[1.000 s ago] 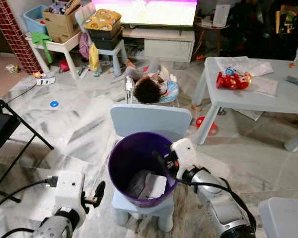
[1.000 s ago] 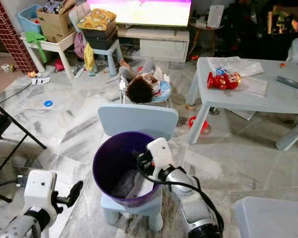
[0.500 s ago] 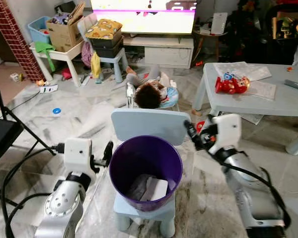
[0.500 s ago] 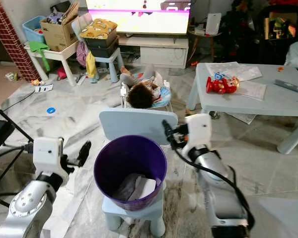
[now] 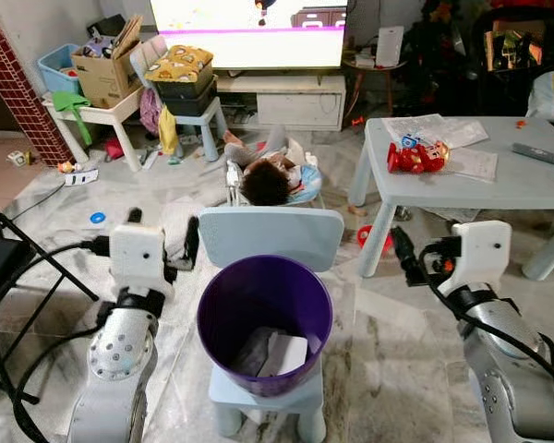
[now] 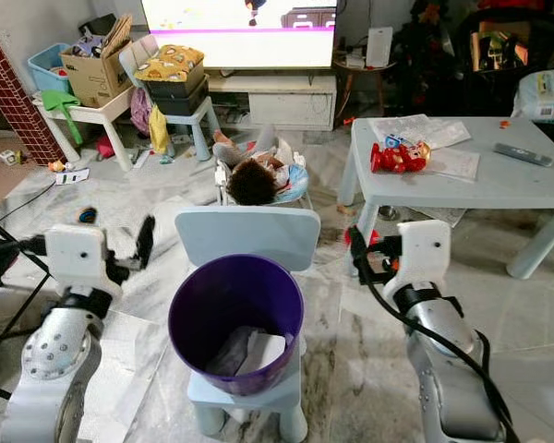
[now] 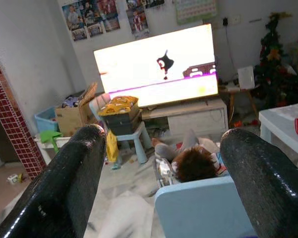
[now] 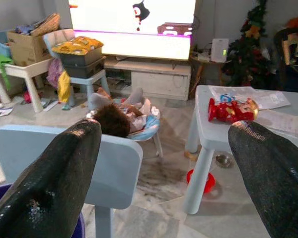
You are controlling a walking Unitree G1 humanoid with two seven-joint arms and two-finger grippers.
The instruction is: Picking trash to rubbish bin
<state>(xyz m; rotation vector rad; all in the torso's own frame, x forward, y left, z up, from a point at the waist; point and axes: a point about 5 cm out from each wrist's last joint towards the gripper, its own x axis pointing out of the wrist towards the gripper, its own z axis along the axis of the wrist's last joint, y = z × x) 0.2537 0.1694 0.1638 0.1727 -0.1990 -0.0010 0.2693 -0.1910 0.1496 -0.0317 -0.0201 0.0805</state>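
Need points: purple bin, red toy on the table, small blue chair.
purple bin (image 5: 214, 300), left eye view, left part of the rim
red toy (image 5: 417, 158), left eye view, middle of its body
small blue chair (image 5: 270, 235), left eye view, middle of the backrest

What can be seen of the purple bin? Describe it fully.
The purple bin is a round, open-topped bucket of smooth plastic by its look, standing upright on the seat of a small pale blue chair, in front of its backrest. Inside lie crumpled white and grey papers. Neither gripper touches it: left gripper and right gripper are raised at either side.
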